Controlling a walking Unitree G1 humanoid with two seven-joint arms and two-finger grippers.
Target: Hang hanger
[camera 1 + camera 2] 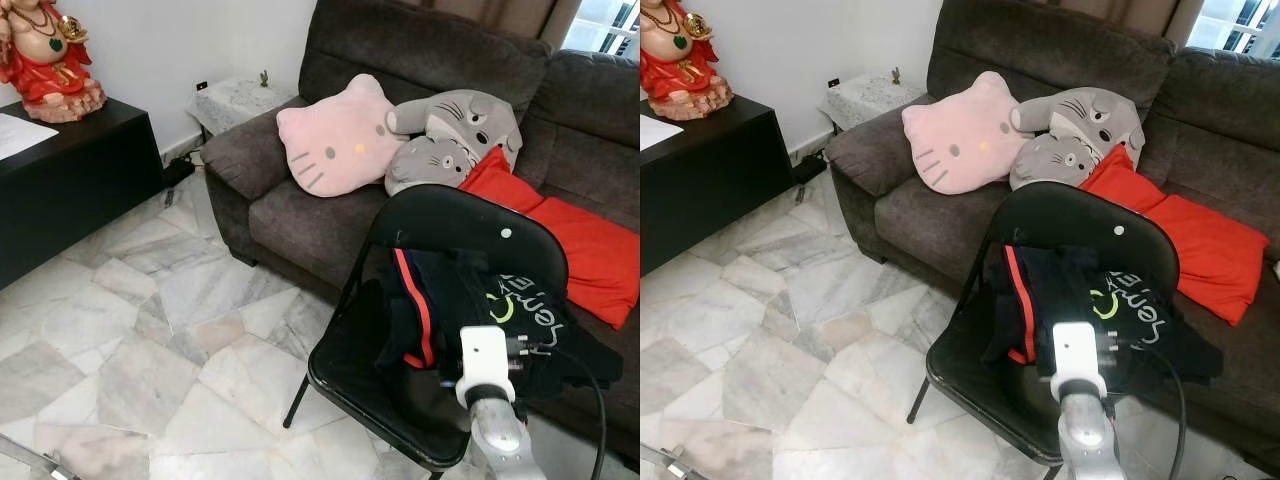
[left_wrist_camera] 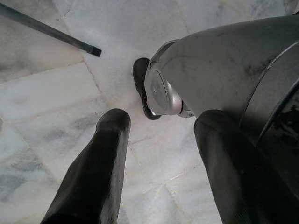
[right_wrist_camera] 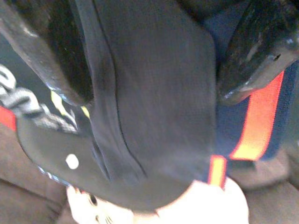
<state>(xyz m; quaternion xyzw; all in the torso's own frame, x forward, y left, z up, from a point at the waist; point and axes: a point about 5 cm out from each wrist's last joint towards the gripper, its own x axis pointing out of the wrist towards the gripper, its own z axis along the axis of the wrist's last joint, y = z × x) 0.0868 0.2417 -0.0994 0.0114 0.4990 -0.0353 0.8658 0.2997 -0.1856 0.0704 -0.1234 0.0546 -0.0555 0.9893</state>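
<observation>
A black folding chair [image 1: 460, 215] stands in front of the sofa with dark clothes [image 1: 450, 300] heaped on its seat: a navy piece with a red stripe [image 1: 418, 310] and a black one with pale lettering [image 1: 525, 310]. My right arm [image 1: 487, 370] reaches up to this heap from the front. In the right wrist view my right gripper [image 3: 154, 95] is open, its fingers [image 3: 42, 60] on either side of a fold of dark cloth [image 3: 154, 93]. My left gripper [image 2: 163, 116] hangs open over the marble floor, holding nothing.
A dark grey sofa [image 1: 300, 210] behind the chair holds a pink cat cushion [image 1: 340, 135], a grey plush [image 1: 450, 135] and a red cloth [image 1: 580, 240]. A black cabinet [image 1: 70, 180] with a red figurine [image 1: 45, 55] stands at left. Marble floor [image 1: 150, 340] lies between.
</observation>
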